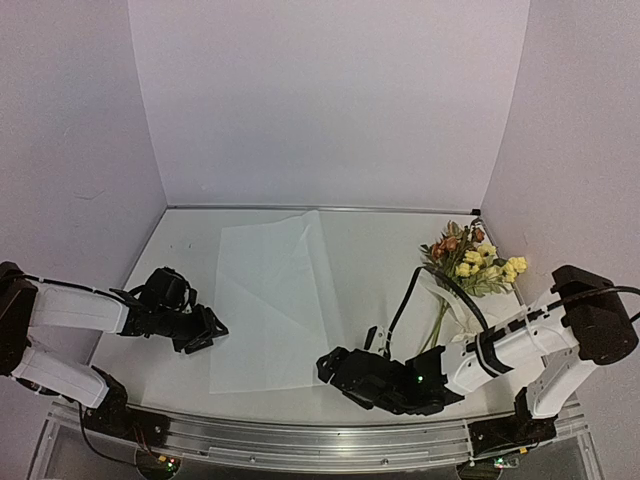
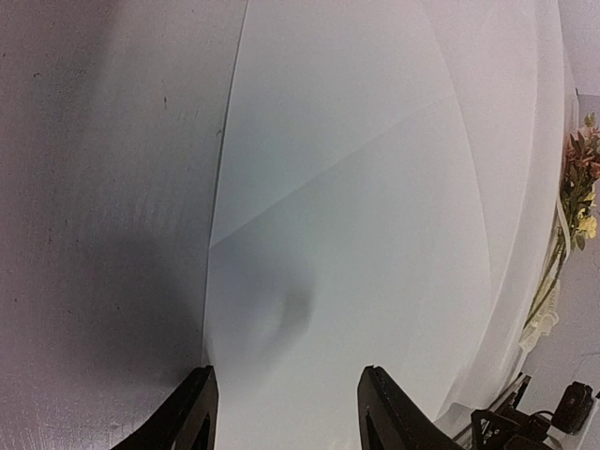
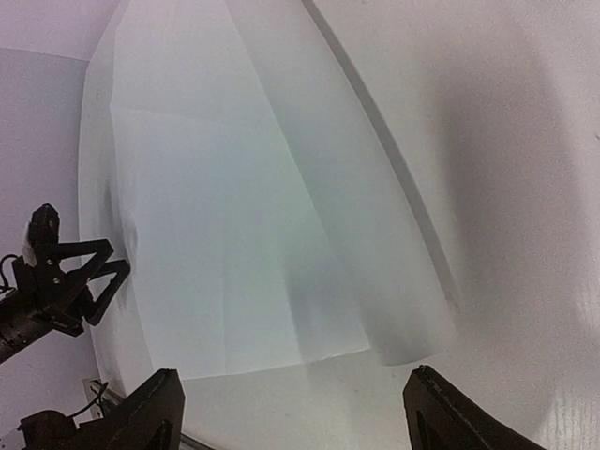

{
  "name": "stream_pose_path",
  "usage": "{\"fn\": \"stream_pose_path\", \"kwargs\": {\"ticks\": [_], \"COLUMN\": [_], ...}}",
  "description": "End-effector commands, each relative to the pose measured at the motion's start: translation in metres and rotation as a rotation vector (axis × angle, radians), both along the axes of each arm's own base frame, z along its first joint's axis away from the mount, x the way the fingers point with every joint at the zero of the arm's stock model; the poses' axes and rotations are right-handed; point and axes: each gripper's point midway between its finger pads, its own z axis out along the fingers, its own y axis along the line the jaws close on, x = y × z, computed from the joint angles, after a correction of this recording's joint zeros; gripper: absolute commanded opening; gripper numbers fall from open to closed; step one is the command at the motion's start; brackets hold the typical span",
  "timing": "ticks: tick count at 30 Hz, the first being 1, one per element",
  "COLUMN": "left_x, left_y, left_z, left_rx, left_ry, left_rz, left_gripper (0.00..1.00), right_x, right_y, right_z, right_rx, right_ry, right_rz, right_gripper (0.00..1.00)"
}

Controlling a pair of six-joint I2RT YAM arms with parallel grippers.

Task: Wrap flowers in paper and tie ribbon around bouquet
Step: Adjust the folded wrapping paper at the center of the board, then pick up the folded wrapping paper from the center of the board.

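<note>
Left gripper (image 1: 207, 330): jaws apart, empty, just off left edge of paper (image 1: 275, 300). Right gripper (image 1: 332, 364): jaws wide apart, empty, at near right corner. Paper flat between both, long axis near-to-far. Flowers (image 1: 470, 262) well right of paper, stems toward right arm, the nearer one. Black cable (image 1: 403, 305) arcing beside stems.

Creased white paper (image 1: 275, 300), flowers (image 1: 470, 262) rightward

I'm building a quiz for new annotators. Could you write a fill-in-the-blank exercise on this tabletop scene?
1. The flowers lie on the ___ gripper's side of the paper.
2. The creased paper is ___ in colour.
3. The left gripper and the right gripper both stand ___, holding nothing.
Missing words: right; white; open.
</note>
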Motion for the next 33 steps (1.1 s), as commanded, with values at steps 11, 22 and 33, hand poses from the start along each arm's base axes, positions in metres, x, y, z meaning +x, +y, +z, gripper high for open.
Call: {"fn": "stream_pose_path", "kwargs": {"ticks": [11, 22, 33], "left_x": [0.009, 0.008, 0.008], "left_y": [-0.005, -0.004, -0.004], "left_z": [0.005, 0.005, 0.003], "left_rx": [-0.001, 0.008, 0.010], "left_ry": [-0.027, -0.027, -0.020], "left_rz": [-0.009, -0.014, -0.013], "left_gripper": [0.54, 0.54, 0.54], "right_x": [0.016, 0.019, 0.024], "right_y": [0.007, 0.002, 0.002], "right_z": [-0.007, -0.015, -0.014], "right_rx": [0.008, -0.035, -0.027], "right_ry": [-0.046, -0.071, -0.095], "right_rz": [-0.052, -0.055, -0.068], "right_gripper": [0.78, 0.77, 0.74]}}
